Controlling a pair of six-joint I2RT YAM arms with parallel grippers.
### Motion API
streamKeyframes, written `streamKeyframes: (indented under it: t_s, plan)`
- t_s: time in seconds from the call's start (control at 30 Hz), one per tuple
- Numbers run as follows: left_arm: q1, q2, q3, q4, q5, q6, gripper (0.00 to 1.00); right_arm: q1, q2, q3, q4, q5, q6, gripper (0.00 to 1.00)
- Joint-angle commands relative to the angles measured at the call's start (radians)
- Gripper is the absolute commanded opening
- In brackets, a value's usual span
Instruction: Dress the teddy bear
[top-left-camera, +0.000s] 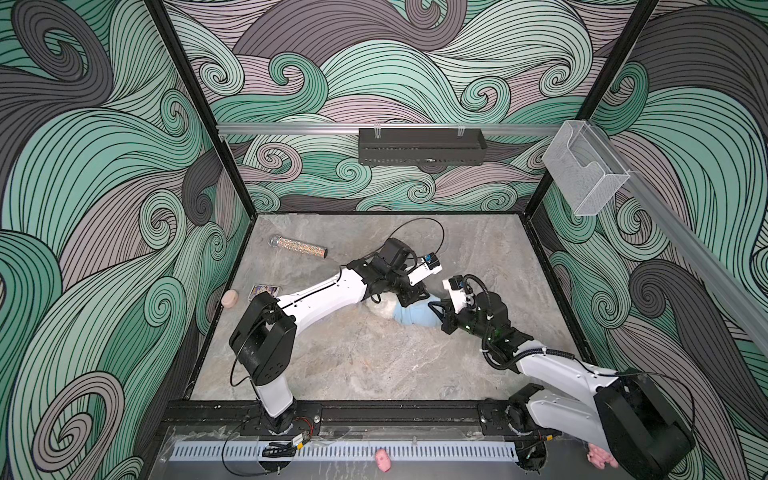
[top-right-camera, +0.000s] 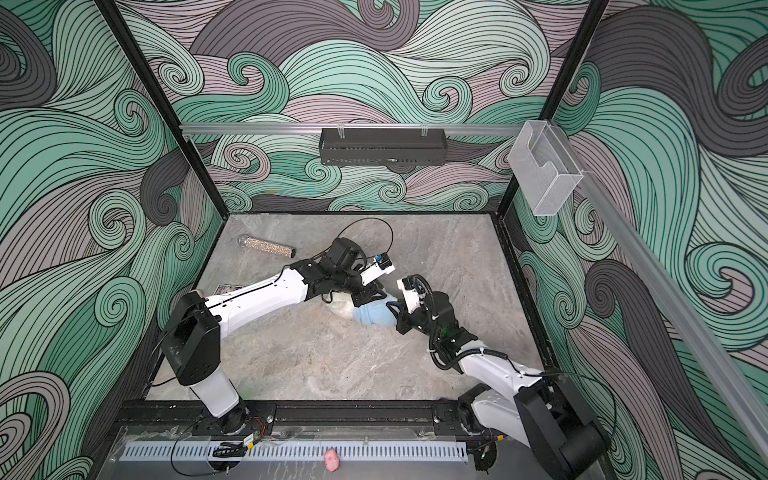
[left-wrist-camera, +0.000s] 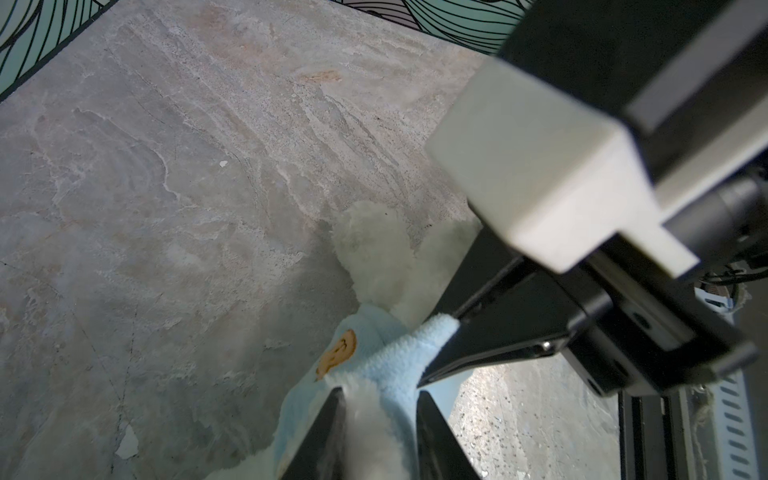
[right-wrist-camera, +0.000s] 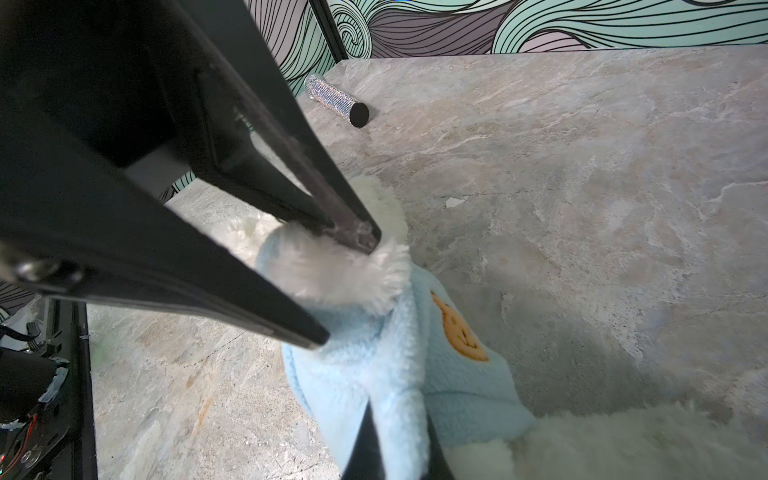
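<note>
Right end effector (right-wrist-camera: 397, 419), nearest the lens: clenched on a fold of the pale blue fleece jumper (right-wrist-camera: 465, 395).

Item: teddy bear (top-left-camera: 384, 309), white plush, laid at the middle of the surface (top-left-camera: 332, 365). The jumper is partly drawn over the body, with an orange smiley patch (right-wrist-camera: 459, 332) in plain sight. One white paw (right-wrist-camera: 332, 274) is seen poking from a sleeve.

Left end effector (right-wrist-camera: 345, 293): part open around that paw, fur between the fingers. It is set just beside the right one, at 10 o'clock of it in both top views.

Surroundings: glitter tube (top-left-camera: 298, 246) at 10 o'clock of the bear; card (top-left-camera: 266, 291) and pink round thing (top-left-camera: 229, 298) at 9 o'clock; pink plush toy (top-left-camera: 382, 460) at 6 o'clock, off the surface.

Hazards, as judged:
- Slick fur may be lost from the left grip, and the paw swallowed by the sleeve.
- The unanchored bear may be dragged rather than dressed.
- Fleece may be bunched if pulled unevenly.
- The two end effectors may be knocked together, little room being left between them.
</note>
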Motion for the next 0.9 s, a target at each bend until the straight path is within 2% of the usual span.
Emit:
streamKeyframes:
  t_s: [0.0,0.2,0.5,0.73,0.87]
  plan:
    - [-0.001,0.004,0.039,-0.041,-0.001,-0.044,0.32,0.007,0.001,0.004,0.06,-0.012,-0.002,0.0]
    - [0.001,0.01,0.035,-0.022,0.001,-0.046,0.34,0.009,0.002,0.003,0.057,-0.009,-0.005,0.0]
    - [0.004,0.077,0.096,-0.112,-0.044,-0.011,0.37,0.009,0.01,0.009,0.06,-0.011,-0.003,0.0]
    - [0.01,0.083,0.122,-0.124,-0.043,-0.06,0.37,0.01,0.017,0.016,0.059,-0.012,-0.007,0.0]
    - [0.018,0.078,0.123,-0.12,-0.016,-0.069,0.32,0.01,0.022,0.018,0.059,-0.011,-0.008,0.0]
